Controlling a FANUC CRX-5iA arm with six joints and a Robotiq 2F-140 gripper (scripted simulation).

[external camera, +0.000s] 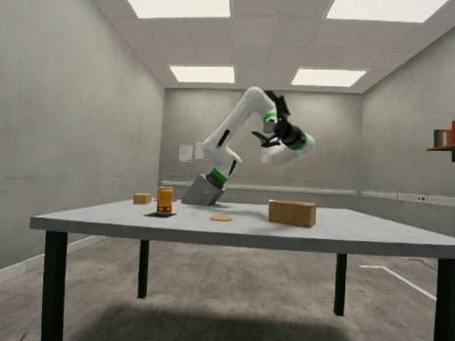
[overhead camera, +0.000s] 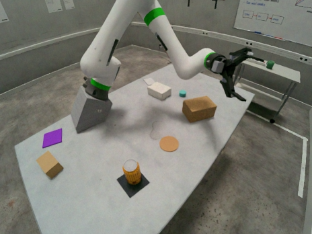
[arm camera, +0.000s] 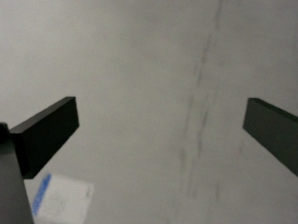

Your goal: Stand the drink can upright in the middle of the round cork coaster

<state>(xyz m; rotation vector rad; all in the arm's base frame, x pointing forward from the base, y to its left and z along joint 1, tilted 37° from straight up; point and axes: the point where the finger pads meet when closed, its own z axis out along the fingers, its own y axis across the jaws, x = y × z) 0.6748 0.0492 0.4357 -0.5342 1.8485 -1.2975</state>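
Observation:
The orange drink can (overhead camera: 132, 172) (external camera: 165, 200) stands upright on a black square coaster (overhead camera: 141, 187) (external camera: 153, 215) near the table's front edge. The round cork coaster (overhead camera: 169, 143) (external camera: 221, 219) lies flat and bare on the table (overhead camera: 101, 208), a little way from the can. My gripper (overhead camera: 247, 75) (external camera: 261, 113) (arm camera: 161, 112) is open and empty. It hangs high in the air above the cork block's side of the table, far from the can and both coasters. The wrist view shows only a grey wall between the fingers.
A cork block (overhead camera: 199, 108) (external camera: 292, 213), a white box (overhead camera: 159, 91), a small teal cylinder (overhead camera: 182, 93) and a white card (overhead camera: 148, 81) lie at the back. A purple square (overhead camera: 52, 138) and a tan cube (overhead camera: 49, 164) (external camera: 142, 198) lie at the left. The arm's base (overhead camera: 90, 109) stands behind.

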